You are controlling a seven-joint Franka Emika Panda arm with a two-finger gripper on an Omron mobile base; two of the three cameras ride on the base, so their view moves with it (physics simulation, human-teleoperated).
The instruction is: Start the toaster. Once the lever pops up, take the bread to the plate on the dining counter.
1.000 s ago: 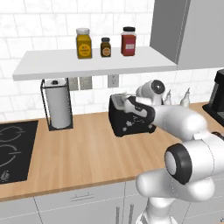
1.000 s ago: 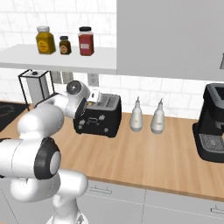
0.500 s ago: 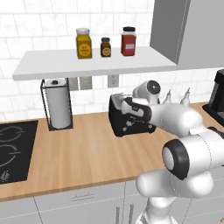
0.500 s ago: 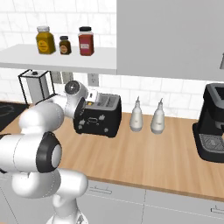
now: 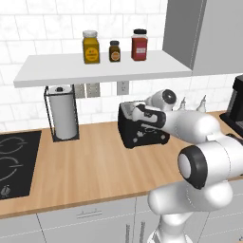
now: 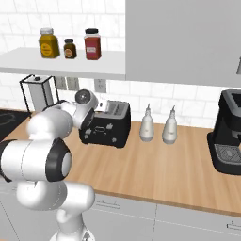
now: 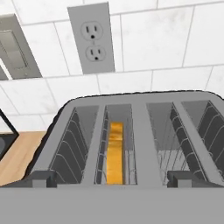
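While gripper (image 7: pixel 111 178) hovers over black toaster (image 5: pixel 141 129) by counter's back edge, fingers spread and empty, bread (image 7: pixel 115 153) deep in second slot from left.

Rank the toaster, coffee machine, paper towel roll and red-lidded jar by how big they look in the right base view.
1. coffee machine, cut off at the frame edge
2. toaster, partly behind the arm
3. paper towel roll, farther back, so unsure against the toaster
4. red-lidded jar
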